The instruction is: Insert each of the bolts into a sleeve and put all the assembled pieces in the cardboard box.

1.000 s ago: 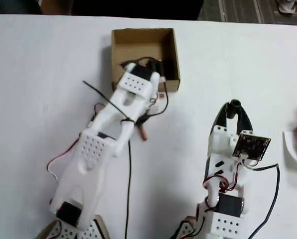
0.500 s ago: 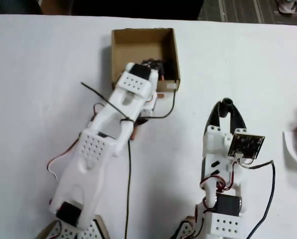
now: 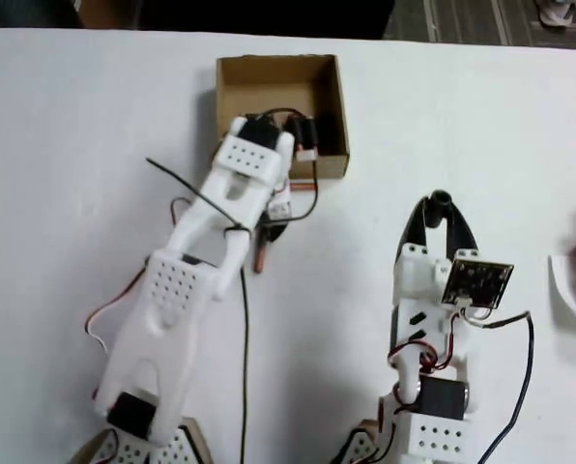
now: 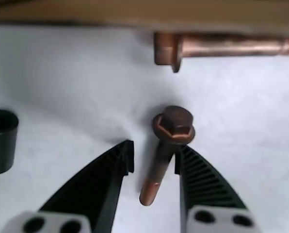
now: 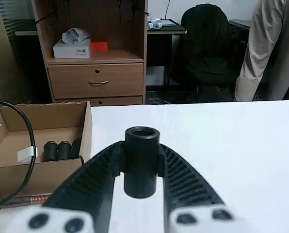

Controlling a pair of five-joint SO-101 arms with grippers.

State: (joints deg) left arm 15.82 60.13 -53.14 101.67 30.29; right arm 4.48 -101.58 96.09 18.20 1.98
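Now | left end effector point(image 4: 154, 151) spread astride bolt point(image 4: 173, 125) | right end effector point(image 5: 141, 150) pinching sleeve point(image 5: 141, 167) upright

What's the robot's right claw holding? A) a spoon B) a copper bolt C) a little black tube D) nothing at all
C: the right gripper is shut on the black sleeve, which stands upright between its fingers above the white table.

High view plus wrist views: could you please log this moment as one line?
left gripper: open, straddling bolt on table | right gripper: shut on sleeve, upright | cardboard box: dark pieces inside
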